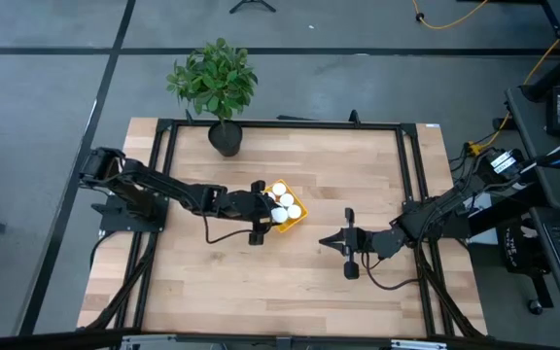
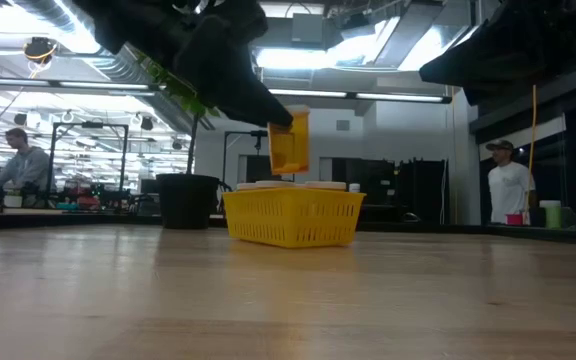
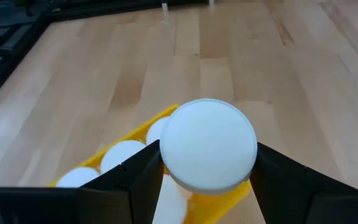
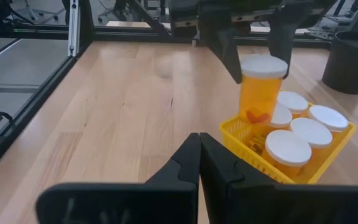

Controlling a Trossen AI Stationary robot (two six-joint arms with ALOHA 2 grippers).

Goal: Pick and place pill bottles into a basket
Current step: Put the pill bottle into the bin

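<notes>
The yellow basket point(image 1: 294, 211) stands near the middle of the table, with several pill bottles point(image 4: 288, 146) upright inside it, white caps up. Another orange pill bottle point(image 4: 260, 93) hangs just above the basket's left end. My left gripper point(image 1: 268, 207) holds it, reaching in from the table's left. The low view shows this bottle point(image 2: 290, 146) clear above the basket's rim point(image 2: 293, 195). My right gripper point(image 1: 325, 238) stands shut and empty to the right of the basket, above the table, pointing toward it. My left gripper pinches the pill bottle between its two fingers at the white cap point(image 3: 208, 144) and the body's top just below it. One finger point(image 3: 143, 177) is on each side. The fingers slant down from the table's left. The bottle hangs about upright, lifted clear above the basket.
A potted green plant point(image 1: 217, 83) in a black pot point(image 1: 225, 138) stands at the table's far edge, behind the basket. A black frame rail point(image 1: 280, 124) runs around the tabletop. Bare wood lies in front of the basket. People point(image 2: 509, 180) are in the room behind.
</notes>
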